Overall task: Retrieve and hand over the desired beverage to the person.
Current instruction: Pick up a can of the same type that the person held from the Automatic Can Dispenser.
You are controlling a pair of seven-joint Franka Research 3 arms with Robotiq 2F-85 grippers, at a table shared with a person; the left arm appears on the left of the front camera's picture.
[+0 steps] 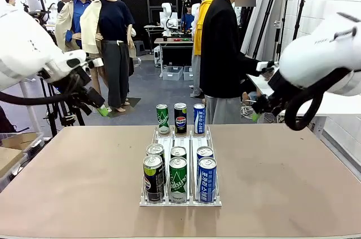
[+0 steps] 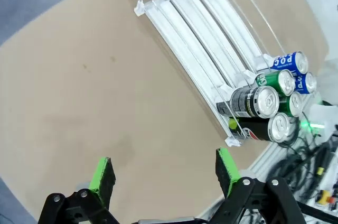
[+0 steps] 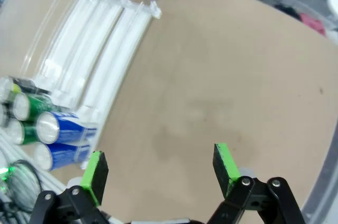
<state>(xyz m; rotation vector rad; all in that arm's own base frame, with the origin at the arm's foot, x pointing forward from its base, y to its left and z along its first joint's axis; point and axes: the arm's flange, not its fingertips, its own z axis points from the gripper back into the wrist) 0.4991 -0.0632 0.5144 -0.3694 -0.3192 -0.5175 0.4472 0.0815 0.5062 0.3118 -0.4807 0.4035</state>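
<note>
1. The person (image 1: pixel 223 53) stands opposite me, right of centre, side-on, in a black cardigan.
2. Six upright cans (image 1: pixel 178 180) fill the near end of the white rack (image 1: pixel 187 137): dark, green and blue pairs.
3. Three far cans (image 1: pixel 180 118) stand upright: green, black Pepsi, blue.

Front view: a fixed camera sits well above the near edge of the tan, matte rectangular worktop (image 1: pixel 84 182). It faces across it to the person in a black open cardigan (image 1: pixel 223 47) at the far side. The white plastic three-lane rack (image 1: pixel 179 140) lies close and centred.

Left wrist view: from high above the worktop, looking steeply down past the black, green-padded left tool (image 2: pixel 162 159). The rack runs diagonally at upper right.

Right wrist view: likewise downward, past the black, green-padded right tool (image 3: pixel 159 154), with the rack at left.

All three views share the rack and worktop.
</note>
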